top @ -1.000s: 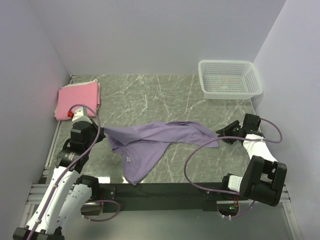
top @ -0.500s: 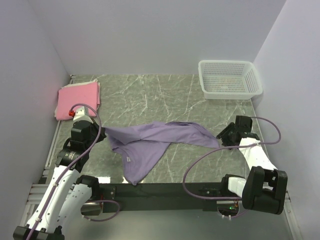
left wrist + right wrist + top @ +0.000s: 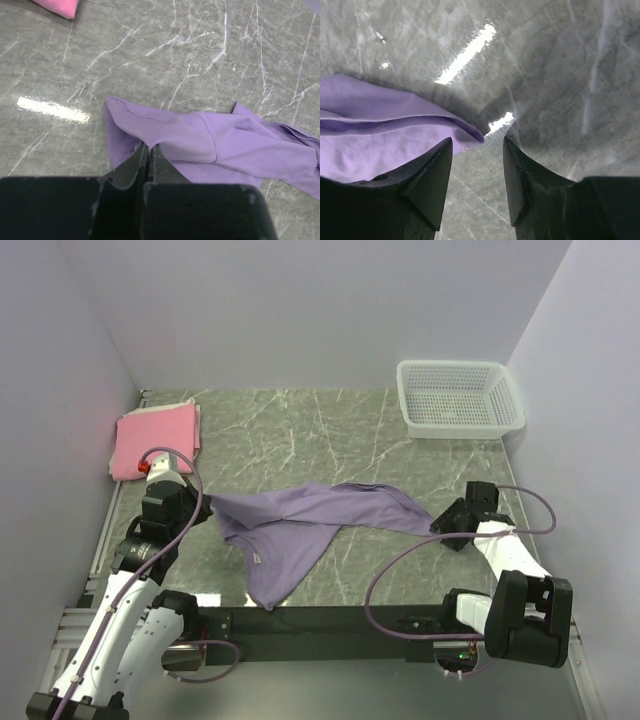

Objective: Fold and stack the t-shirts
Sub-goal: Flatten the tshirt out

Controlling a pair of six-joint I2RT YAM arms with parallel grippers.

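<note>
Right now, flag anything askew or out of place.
The purple t-shirt lies twisted and bunched mid-table, unfolded, unlike the folded pink t-shirt. The left claw pinches its edge; the right claw stands open at its tip.

The left arm reaches forward, raised above the table, its black 2-finger left tool (image 3: 148,150) pinched tight on the lavender-purple cloth t-shirt (image 3: 200,140). The right arm angles inward, its black right tool (image 3: 477,150) held low, fingers spread apart.

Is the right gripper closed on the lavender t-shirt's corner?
No: in the right wrist view the right gripper stands open, its fingers apart, and the lavender t-shirt has its corner lying loose at the gap.
</note>
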